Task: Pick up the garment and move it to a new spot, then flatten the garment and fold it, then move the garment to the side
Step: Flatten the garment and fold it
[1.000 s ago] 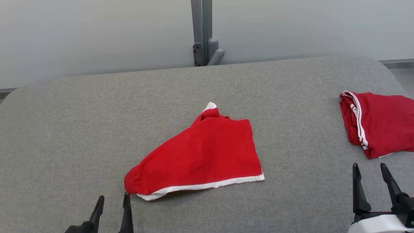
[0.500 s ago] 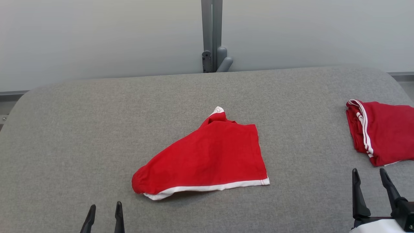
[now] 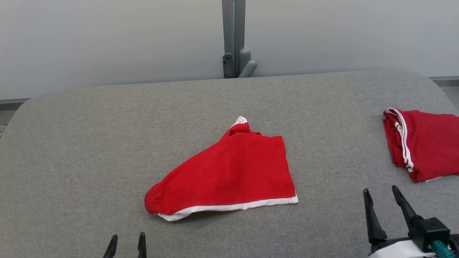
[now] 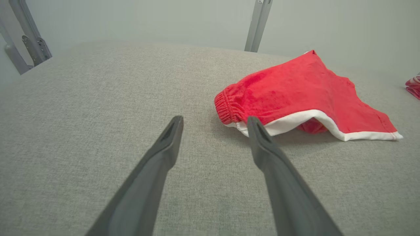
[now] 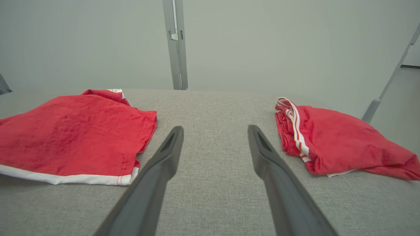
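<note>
While neither holds anything, both grippers hang low over the near edge of the grey fabric worktop (image 3: 89, 143). The left gripper (image 3: 128, 239) sits left of the middle of that edge. Its two dark fingers are spread apart and empty, and the tips point toward the far edge. A strip of bare grey cloth separates its right fingertip from the nearest end of the garment (image 3: 229, 172). The right gripper (image 3: 380, 191) stands toward the near right corner, its fingers likewise parted with nothing between them.

The garment, red with a white hem, lies in the middle of the worktop, clear of both grippers. Its white-edged hem faces the near edge, and its gathered elastic end points toward the left gripper. A small peak with white trim rises on its far side. In the right wrist view, its hemmed corner lies just left of that gripper's left finger.

A second red piece with white stripes (image 3: 426, 143) lies folded at the right edge, beyond the right gripper. Behind the middle of the far edge, a grey post (image 3: 233, 36) rises against a pale wall (image 3: 107, 39).
</note>
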You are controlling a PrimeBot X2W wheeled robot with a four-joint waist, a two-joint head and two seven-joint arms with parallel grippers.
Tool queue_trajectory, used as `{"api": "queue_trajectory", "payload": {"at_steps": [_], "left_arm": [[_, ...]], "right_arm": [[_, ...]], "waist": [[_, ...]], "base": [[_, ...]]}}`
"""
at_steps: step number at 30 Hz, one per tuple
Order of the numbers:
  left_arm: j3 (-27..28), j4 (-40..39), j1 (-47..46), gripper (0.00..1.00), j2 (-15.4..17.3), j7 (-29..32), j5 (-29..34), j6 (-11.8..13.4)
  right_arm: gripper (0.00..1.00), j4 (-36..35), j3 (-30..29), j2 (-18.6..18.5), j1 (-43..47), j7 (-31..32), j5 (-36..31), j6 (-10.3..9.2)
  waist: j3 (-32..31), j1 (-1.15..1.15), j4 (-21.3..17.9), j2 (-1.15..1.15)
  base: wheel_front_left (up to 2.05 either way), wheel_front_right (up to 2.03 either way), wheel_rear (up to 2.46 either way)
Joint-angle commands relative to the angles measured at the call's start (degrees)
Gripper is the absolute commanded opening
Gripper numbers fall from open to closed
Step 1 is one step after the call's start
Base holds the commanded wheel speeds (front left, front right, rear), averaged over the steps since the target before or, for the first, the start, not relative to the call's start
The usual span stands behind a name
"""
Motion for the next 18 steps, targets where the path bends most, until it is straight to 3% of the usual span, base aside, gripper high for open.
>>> {"api": "queue_trajectory", "payload": {"at_steps": [1, 4, 18], "left_arm": [[-0.63, 1.83, -1.93, 1.00, -0.15, 0.01, -0.41, -0.45], [-1.99, 4.89, -4.58, 1.00, 0.55, 2.47, -0.99, -0.90], [-5.85, 13.50, -18.94, 1.00, 2.60, 16.37, -5.77, -1.77]], "right_arm": [[1.00, 1.29, 1.57, -0.85, -1.52, 0.01, 0.41, 0.00], [1.00, 4.78, 6.14, -3.04, -3.95, 1.47, 0.70, -0.02], [1.00, 9.71, 24.36, -9.00, -19.24, 20.96, 8.55, -0.03]], "waist": [[0.42, 0.00, -0.23, 0.00], [1.05, 0.00, -0.31, 0.00], [9.27, 0.00, -0.51, 0.00]], "base": [[0.00, 0.00, 0.00], [0.00, 0.00, 0.00], [0.00, 0.00, 0.00]]}}
